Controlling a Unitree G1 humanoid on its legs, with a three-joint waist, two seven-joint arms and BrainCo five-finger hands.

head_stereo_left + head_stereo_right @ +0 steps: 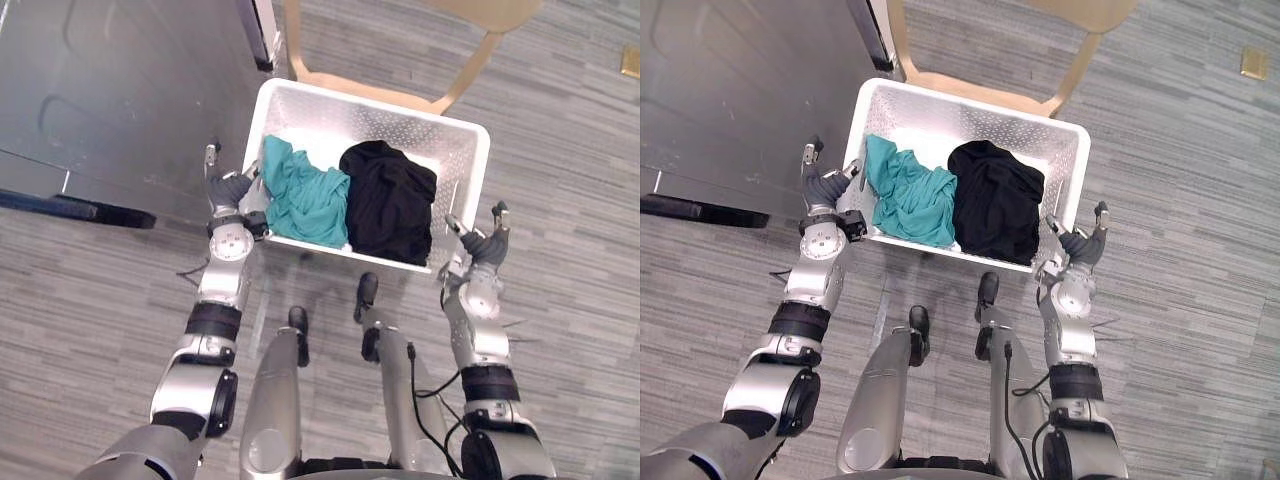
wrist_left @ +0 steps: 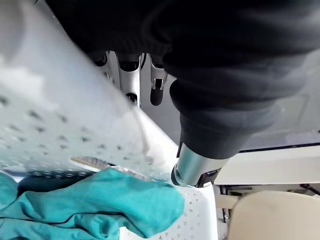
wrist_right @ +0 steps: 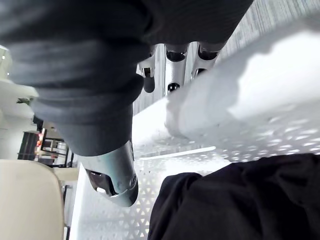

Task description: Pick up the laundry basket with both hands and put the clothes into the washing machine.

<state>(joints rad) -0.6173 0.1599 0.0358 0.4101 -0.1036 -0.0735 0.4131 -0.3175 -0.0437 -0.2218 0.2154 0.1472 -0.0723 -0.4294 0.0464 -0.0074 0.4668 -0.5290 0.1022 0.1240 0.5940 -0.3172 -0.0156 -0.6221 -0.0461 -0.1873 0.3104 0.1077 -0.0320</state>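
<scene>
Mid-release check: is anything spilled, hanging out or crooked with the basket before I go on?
Nothing stands out. The teal garment and the black garment both lie inside the laundry basket, with nothing spilled. The left hand and the right hand each release a side wall, thumb and fingers spread.

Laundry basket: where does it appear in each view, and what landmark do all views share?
Left eye view: laundry basket at centre, between left hand and right hand.
Right eye view: centre, slightly leftward.
Left wrist view: its perforated wall, being released.
Right wrist view: its rim, being released.
Shared landmark: pale chair beyond it.
</scene>
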